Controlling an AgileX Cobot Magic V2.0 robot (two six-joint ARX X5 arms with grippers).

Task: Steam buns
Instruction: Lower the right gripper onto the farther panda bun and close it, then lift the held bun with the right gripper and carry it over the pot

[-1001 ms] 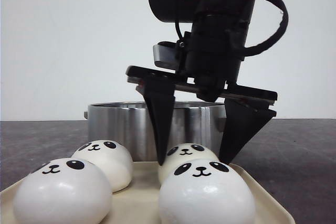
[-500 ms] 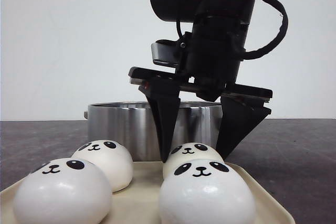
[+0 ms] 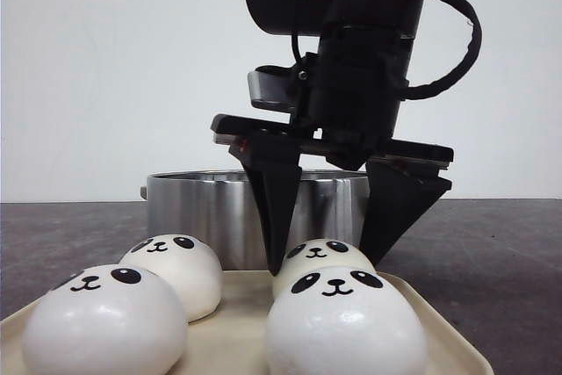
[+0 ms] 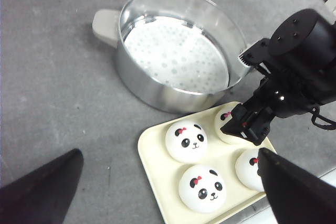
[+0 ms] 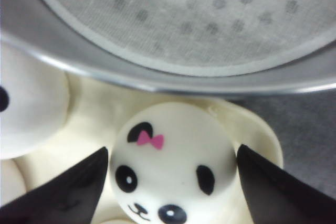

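Observation:
Four white panda-face buns sit on a cream tray (image 3: pixel 235 327): front left (image 3: pixel 105 318), back left (image 3: pixel 176 270), back right (image 3: pixel 320 254) and front right (image 3: pixel 342 327). My right gripper (image 3: pixel 322 265) reaches down over the back right bun, and its black fingers press the bun's two sides. In the right wrist view the gripper (image 5: pixel 172 150) holds that bun (image 5: pixel 173 161), which still rests on the tray. My left gripper (image 4: pixel 169 151) is open and empty, high above the tray (image 4: pixel 157 182). It is out of the front view.
A steel steamer pot (image 3: pixel 202 208) stands just behind the tray. In the left wrist view the pot (image 4: pixel 173 51) holds only a dotted white liner and has a handle on its rim. Grey tabletop surrounds both.
The right gripper's fingers have closed inward from wide of the back right bun to against its sides. That bun has shifted slightly to the right; the other buns and tray have not moved.

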